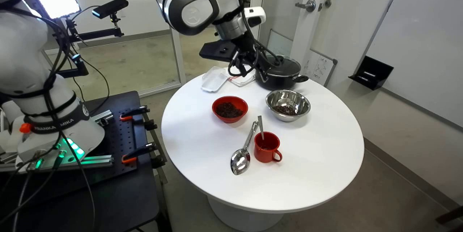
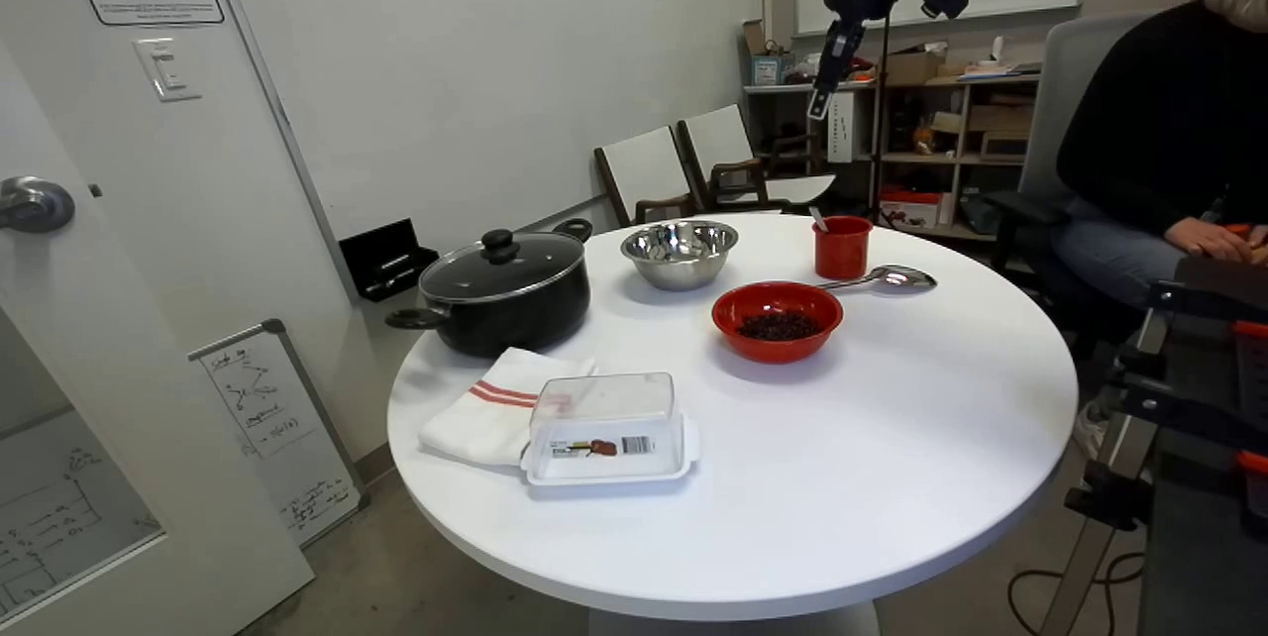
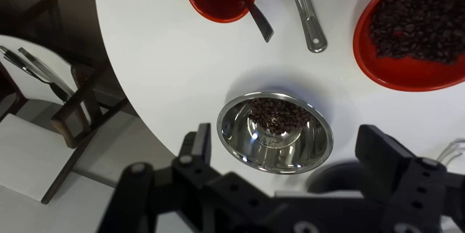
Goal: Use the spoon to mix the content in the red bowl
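The red bowl (image 1: pixel 230 119) stands upright on the round table with dark beans inside. A silver spoon (image 1: pixel 240 161) lies flat beside the red mug, its head away from the bowl; in the wrist view only the spoon's handle (image 3: pixel 307 15) shows. In an exterior view that handle lies uncovered beside the mug, and the head of the spoon (image 2: pixel 903 277) is visible. My gripper (image 3: pixel 285 133) is high above the table, its fingers (image 3: pixel 377 156) spread wide and nothing held. Between them, well below, the wrist view shows the steel bowl. An exterior view also catches the gripper (image 2: pixel 818 106) in the air.
The red mug (image 1: pixel 266 149) has a thin utensil standing in it. Beans lie in the steel bowl (image 1: pixel 288 102). A lidded black pot (image 2: pixel 507 294), a striped towel (image 2: pixel 485 418) and a clear plastic box (image 2: pixel 606 433) share the table. A person (image 2: pixel 1169 141) sits nearby.
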`<control>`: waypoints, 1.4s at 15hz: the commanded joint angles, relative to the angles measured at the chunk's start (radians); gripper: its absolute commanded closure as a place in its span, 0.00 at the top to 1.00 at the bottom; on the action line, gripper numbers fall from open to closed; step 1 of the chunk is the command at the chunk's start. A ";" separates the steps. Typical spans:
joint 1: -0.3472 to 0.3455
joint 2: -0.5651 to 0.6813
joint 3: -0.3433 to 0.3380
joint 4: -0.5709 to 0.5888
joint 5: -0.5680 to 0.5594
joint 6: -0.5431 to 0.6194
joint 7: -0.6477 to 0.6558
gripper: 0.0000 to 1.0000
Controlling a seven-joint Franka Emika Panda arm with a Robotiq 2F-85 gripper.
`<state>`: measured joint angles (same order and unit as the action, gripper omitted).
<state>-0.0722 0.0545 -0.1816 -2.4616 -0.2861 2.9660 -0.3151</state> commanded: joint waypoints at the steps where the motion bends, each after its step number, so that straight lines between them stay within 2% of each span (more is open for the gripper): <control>1: 0.035 0.033 -0.038 0.029 -0.187 -0.012 0.263 1.00; 2: 0.049 0.035 -0.051 0.046 -0.222 -0.027 0.344 1.00; 4: 0.061 0.038 -0.030 0.048 -0.209 -0.016 0.456 1.00; 5: 0.073 0.039 -0.044 0.062 -0.254 -0.028 0.548 1.00; 7: 0.094 0.041 -0.058 0.085 -0.313 -0.084 0.683 1.00; 8: 0.095 0.041 -0.047 0.088 -0.298 -0.117 0.719 1.00; 9: 0.072 0.027 -0.035 0.057 -0.267 -0.068 0.617 1.00; 13: 0.082 0.029 -0.035 0.068 -0.271 -0.102 0.683 1.00; 14: 0.088 0.028 -0.065 0.091 -0.351 -0.147 0.800 1.00; 15: 0.090 0.025 -0.074 0.093 -0.391 -0.159 0.838 1.00; 16: 0.105 0.024 -0.095 0.106 -0.518 -0.188 0.949 1.00; 17: 0.127 0.021 -0.113 0.123 -0.587 -0.227 1.004 1.00; 19: 0.135 0.013 -0.092 0.111 -0.736 -0.293 1.126 1.00; 21: 0.154 0.013 -0.068 0.097 -0.794 -0.360 1.190 1.00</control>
<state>0.0399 0.0789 -0.2682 -2.3551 -0.9860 2.7041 0.7624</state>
